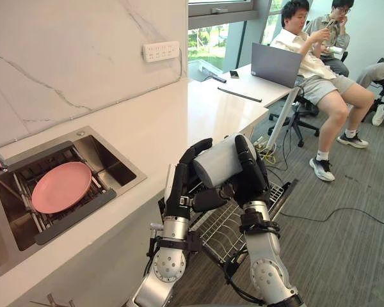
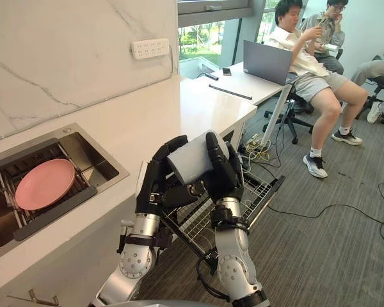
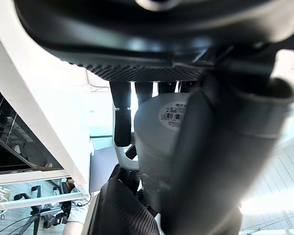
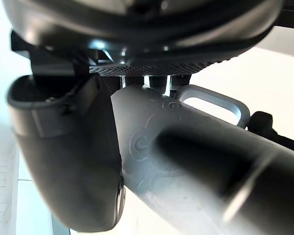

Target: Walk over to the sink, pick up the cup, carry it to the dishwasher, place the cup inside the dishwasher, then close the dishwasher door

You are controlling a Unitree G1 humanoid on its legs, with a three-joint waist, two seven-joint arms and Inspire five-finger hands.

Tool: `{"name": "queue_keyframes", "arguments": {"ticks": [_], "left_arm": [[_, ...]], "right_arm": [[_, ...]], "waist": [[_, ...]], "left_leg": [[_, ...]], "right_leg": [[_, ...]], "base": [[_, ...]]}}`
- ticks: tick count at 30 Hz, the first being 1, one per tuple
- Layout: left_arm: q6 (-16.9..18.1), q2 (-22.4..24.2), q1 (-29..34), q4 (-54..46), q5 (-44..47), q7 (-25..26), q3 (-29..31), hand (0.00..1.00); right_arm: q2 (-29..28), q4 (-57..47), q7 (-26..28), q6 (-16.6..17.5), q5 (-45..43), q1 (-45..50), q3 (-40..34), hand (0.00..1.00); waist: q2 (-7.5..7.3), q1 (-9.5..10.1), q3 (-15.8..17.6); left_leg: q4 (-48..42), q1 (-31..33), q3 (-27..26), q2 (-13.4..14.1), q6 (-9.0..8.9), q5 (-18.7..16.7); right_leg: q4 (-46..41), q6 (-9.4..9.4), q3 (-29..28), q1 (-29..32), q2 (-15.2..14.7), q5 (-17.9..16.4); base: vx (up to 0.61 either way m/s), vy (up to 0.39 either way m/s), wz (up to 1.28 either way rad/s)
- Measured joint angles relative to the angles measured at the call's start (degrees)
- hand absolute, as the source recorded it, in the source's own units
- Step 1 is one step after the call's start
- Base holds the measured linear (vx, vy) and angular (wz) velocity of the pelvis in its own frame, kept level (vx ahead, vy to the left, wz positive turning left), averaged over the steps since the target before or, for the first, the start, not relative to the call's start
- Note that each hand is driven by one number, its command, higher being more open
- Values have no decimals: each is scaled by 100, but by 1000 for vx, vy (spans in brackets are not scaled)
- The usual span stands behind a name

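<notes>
Cup: one light grey cylindrical cup (image 1: 217,161), lying on its side in the air, clasped between the two hands; the right wrist view shows a loop handle on its wall, the left wrist view a small sticker on its end
Left hand: the left hand (image 1: 182,185) has its dark fingers curled over the cup's left end, with the thumb tucked beneath it
Right hand: the right hand (image 1: 249,176) wraps its fingers over the top of the cup from the other side, closed firmly on it
Where the cup is: above the pulled-out rack, in front of the counter edge, well apart from the sink
Dishwasher: one silver wire dishwasher rack (image 1: 221,233), drawn out from under the counter, directly below both hands
Counter: one long white stone countertop (image 1: 147,128) running along a white marble wall
Sink: one steel sink (image 1: 112,163) sunk into the counter at the left, with a dark grid inside
Plate: one round pink plate (image 1: 61,187) lying on that grid
Sockets: one white power strip (image 1: 160,50) fixed to the wall
Desk items: one open grey laptop (image 1: 275,64) and one small dark phone (image 1: 234,74) on the far white desk
People: three seated people, one (image 1: 307,45) at the laptop, a second (image 1: 336,19) behind, a third (image 1: 381,70) partly cut off at the right edge
</notes>
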State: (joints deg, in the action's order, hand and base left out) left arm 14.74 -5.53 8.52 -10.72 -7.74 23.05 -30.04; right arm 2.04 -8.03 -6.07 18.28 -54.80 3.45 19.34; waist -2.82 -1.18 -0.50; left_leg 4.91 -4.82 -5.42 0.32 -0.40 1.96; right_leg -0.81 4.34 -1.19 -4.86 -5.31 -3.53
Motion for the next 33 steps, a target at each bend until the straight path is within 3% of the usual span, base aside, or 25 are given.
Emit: {"name": "queue_keyframes", "arguments": {"ticks": [10,18,23,28,33], "left_arm": [[-24,4,138,1,109,-82,262,100],[-28,48,334,-35,458,-65,945,100],[-19,247,650,-227,1227,-131,1416,100],[-4,249,877,-306,2269,-709,1661,100],[-22,249,1173,-262,2676,-1341,1658,100]], "right_arm": [[-142,-185,1,-1,120,-12,-219,0],[-179,-244,1,-3,574,9,-811,0],[-169,-566,5,-8,943,193,-1247,0],[-157,-608,13,-75,1132,283,-1623,0],[-156,-608,63,-268,1235,510,-1783,0]], "waist": [[-1,15,0],[-2,16,2],[-4,19,7],[-5,21,21],[-3,19,52]], "left_leg": [[1,1,2,-1,0,0],[1,4,14,-1,0,0],[1,8,34,0,-1,-1],[1,7,76,-6,0,-1],[2,15,96,-6,-1,-1]], "right_leg": [[1,0,3,0,-1,0],[7,0,18,-8,-2,0],[16,0,45,-21,-4,0],[16,2,94,-43,-16,-2],[19,2,118,-46,-18,-4]], "base": [[0,0,0],[0,0,0],[0,0,0],[0,0,4],[-1,-2,1]]}}
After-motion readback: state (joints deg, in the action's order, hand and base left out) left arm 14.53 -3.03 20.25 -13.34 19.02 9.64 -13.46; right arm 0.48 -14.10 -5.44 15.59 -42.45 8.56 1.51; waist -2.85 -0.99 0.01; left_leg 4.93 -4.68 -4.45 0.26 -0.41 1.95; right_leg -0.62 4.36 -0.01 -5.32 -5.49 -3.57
